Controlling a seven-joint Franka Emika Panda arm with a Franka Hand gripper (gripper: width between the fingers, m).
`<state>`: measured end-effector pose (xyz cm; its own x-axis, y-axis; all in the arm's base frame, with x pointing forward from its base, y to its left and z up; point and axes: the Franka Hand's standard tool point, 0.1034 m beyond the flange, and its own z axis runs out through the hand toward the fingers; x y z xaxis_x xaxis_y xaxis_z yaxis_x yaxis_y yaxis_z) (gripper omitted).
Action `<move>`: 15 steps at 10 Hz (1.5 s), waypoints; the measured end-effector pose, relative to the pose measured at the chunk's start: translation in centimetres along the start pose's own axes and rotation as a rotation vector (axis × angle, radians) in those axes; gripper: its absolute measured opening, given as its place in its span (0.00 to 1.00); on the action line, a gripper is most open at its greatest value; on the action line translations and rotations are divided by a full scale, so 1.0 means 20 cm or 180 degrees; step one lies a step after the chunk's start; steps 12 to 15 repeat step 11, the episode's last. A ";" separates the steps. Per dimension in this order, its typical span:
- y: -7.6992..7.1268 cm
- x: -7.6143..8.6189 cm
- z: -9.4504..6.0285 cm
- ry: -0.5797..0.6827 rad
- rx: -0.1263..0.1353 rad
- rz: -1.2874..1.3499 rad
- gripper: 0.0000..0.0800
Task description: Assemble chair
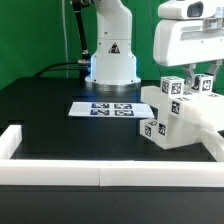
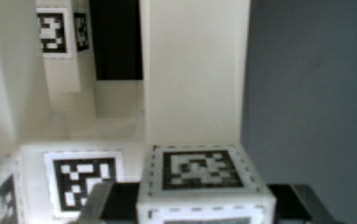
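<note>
While you look at the exterior view, find the chair (image 1: 172, 108) at about four o'clock in the picture, on the black table (image 1: 60, 115) and close to that view's right edge. You see it as a cluster of chunky white plastic blocks, partly joined: a broad flat piece low down, smaller cube-like posts rising from it, and a lower block jutting toward seven o'clock. Small black-and-white square tags sit on several faces, two on the upper posts and two more on the lower blocks.

Above the chair, at about two o'clock, you have the arm's white wrist housing, and the gripper (image 1: 190, 78) reaches down among the upper posts. Its fingers show on either side of the right upper block in this view.

At the wrist view you get the chair (image 2: 196, 175) very near: a white block with a tagged top face fills the lower middle, a second tagged block sits just beside it, and a tall white upright carries another tag at eleven o'clock. Dark finger pads (image 2: 299, 195) press against both sides of the nearer tagged block, so the claw is clamped on the chair.

The marker board (image 1: 100, 109) lies flat at the centre of the table, apart from the chair, in front of the robot base (image 1: 112, 65). White border rails (image 1: 100, 176) run along the six o'clock edge.
</note>
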<state>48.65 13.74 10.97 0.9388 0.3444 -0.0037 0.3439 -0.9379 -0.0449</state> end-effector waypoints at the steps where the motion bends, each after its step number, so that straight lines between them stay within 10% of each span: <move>1: 0.00 0.00 0.00 0.0004 0.0003 0.0234 0.36; 5: -0.01 0.00 0.00 0.0005 0.0006 0.0960 0.36; 7: 0.00 0.00 0.00 0.0005 0.0005 0.0960 0.68; 9: 0.00 0.00 0.00 0.0005 0.0005 0.0961 0.78; 15: 0.00 0.00 0.00 0.0005 0.0005 0.0961 0.81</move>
